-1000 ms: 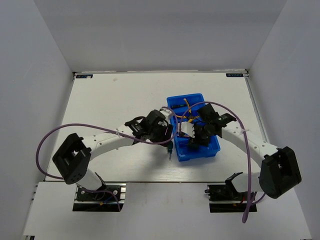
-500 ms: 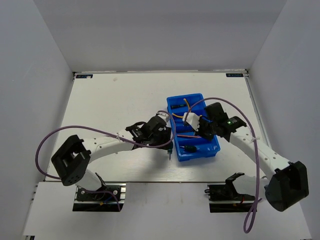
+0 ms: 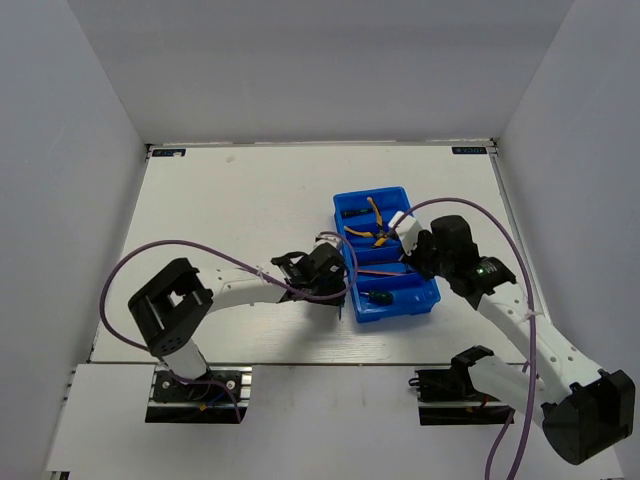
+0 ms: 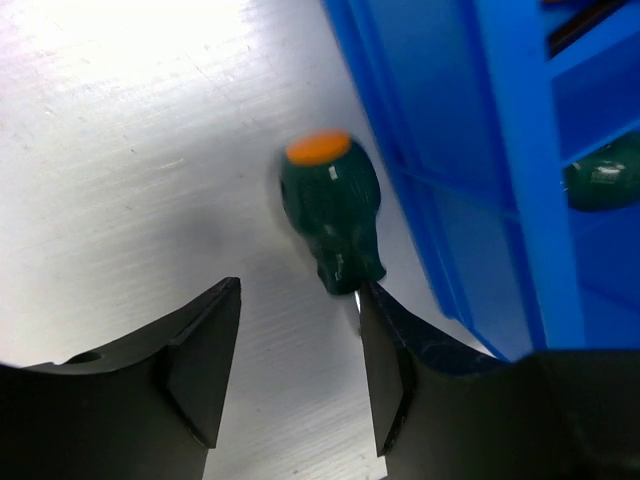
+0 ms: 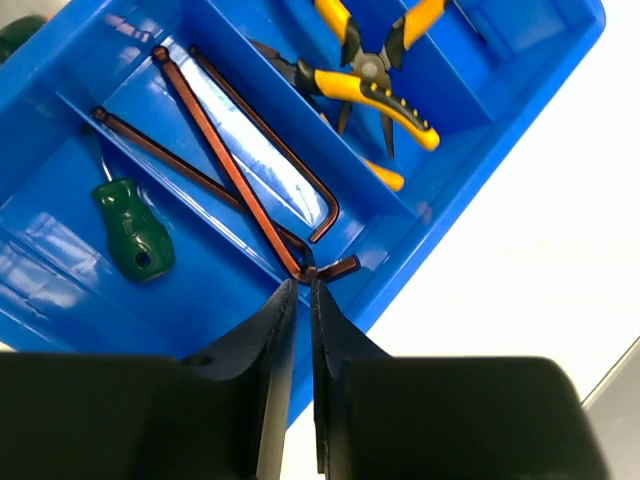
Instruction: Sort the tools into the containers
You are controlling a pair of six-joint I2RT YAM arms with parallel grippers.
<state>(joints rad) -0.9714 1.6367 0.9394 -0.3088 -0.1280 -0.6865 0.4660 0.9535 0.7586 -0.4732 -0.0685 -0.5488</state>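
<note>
White counter (image 3: 230, 200), boxed in by pale grey walls (image 3: 100, 150), carries the blue tray (image 3: 400, 312) right of centre. The left arm (image 3: 240, 292) lies low, its pincer (image 4: 298, 290) part open beside the tray's left wall. A green screwdriver (image 4: 330, 215) lies on the counter at one fingertip. The right pincer (image 5: 303, 290) hangs over the tray, nearly closed and empty, above the hex keys (image 5: 230, 170).

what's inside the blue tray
Inside the blue tray: two yellow pliers, two brown hex keys, one green stubby tool. The farthest compartment holds something dark, too small to identify.
</note>
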